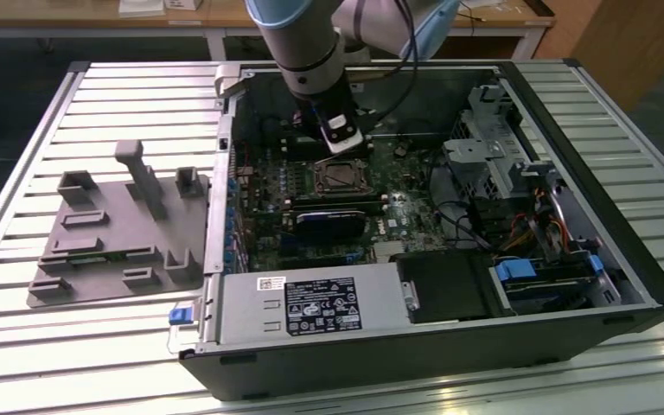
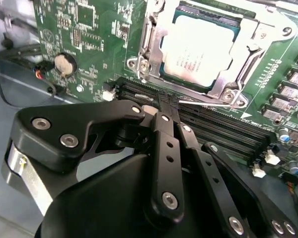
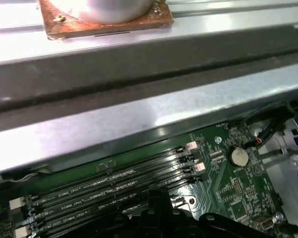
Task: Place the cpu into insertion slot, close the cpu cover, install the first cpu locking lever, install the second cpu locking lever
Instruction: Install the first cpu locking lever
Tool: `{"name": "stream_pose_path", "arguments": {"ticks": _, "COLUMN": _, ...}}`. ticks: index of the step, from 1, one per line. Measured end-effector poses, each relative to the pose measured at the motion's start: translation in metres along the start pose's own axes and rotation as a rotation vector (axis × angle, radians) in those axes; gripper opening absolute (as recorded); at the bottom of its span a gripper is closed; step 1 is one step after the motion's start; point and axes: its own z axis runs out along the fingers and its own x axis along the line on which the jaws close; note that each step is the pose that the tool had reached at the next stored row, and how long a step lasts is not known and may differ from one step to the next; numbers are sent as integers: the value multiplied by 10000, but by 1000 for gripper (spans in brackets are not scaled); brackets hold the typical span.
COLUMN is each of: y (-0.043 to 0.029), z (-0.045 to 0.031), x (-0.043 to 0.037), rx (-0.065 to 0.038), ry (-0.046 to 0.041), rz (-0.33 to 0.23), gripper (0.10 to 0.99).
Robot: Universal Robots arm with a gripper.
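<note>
Second wrist view: gripper (image 2: 165, 103) narrow, grasp obscured, maybe on lever (image 2: 208, 103); cpu (image 2: 198, 47) seated.

I saw the open black metal computer case (image 1: 424, 354) lying on the slatted silver metal table (image 1: 32, 346). A grey moulded plastic fixture tray (image 1: 101, 259) lay beside it on the exterior view's left. Inside, the pale silver square cpu (image 2: 198, 44) sat in the black-rimmed square insertion slot (image 2: 188, 81). The dull silver metal cpu cover (image 2: 151, 42) framed it, apparently lying flat. The black arm gripper (image 2: 167, 103) hung over the long black memory slots (image 2: 223, 129), just beside the socket.
</note>
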Motion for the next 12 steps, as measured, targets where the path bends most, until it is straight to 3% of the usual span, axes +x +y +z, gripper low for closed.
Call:
{"name": "stream_pose_path", "arguments": {"ticks": 3, "y": 4, "z": 10, "x": 5, "rx": 83, "ry": -99, "rz": 326, "gripper": 102}}
{"name": "stream_pose_path", "arguments": {"ticks": 12, "y": 68, "z": 42, "x": 35, "rx": 170, "ry": -217, "rz": 704, "gripper": 102}}
